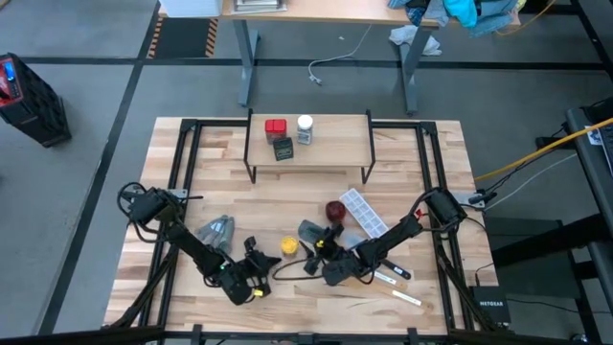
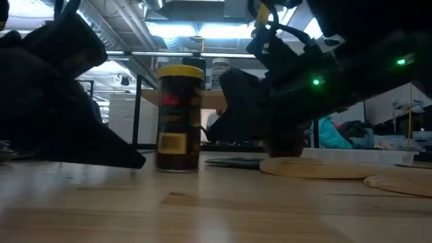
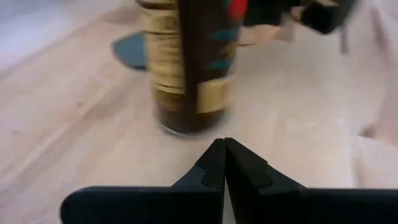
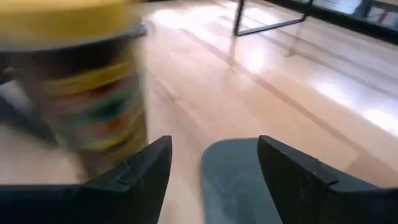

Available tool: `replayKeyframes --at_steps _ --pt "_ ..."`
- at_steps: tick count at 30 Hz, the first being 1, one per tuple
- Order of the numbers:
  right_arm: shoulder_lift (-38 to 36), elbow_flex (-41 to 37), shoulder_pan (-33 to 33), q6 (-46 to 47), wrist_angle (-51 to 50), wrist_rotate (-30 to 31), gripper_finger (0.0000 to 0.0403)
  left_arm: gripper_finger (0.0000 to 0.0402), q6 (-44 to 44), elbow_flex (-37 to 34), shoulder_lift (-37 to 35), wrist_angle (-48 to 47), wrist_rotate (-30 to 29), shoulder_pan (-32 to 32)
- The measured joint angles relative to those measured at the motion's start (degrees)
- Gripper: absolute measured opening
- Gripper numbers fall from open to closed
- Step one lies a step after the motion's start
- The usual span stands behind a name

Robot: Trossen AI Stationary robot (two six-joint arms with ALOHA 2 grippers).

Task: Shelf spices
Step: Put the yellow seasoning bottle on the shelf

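Yellow-lidded jar (image 1: 288, 245) free-standing between closed left tool (image 1: 257, 271) and open, empty right tool (image 1: 313, 257).

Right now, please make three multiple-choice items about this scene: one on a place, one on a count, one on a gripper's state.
1. Where does the yellow-lidded jar stand?
A. on the shelf
B. on the tabletop between the two grippers
C. inside the red dish

2. How many spice containers are on the shelf?
A. one
B. three
C. five

3. How are the left gripper's fingers?
A. shut, holding nothing
B. wide open
C. shut on the jar

Answers:
1. B, the high view shows it on the tabletop between the left gripper and the right gripper.
2. B, a red tin, a dark tin and a white-capped jar stand there.
3. A, the left wrist view shows the fingertips touching, short of the jar.
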Motion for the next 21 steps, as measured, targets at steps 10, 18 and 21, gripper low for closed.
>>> replayKeyframes --at_steps 10,18,21 --pt "0.0 0.0 0.2 0.0 0.2 -8.0 0.0244 0.0003 0.4 0.0 0.0 -0.4 -4.0 0.2" --pt "0.0 0.0 0.2 0.3 0.2 -9.3 0.0244 0.0003 3.7 -0.1 0.0 -0.3 -9.6 0.2" --pt "0.0 0.0 0.2 0.7 0.4 -10.7 0.0244 0.0003 4.5 -0.1 0.0 -0.3 -12.5 0.2"
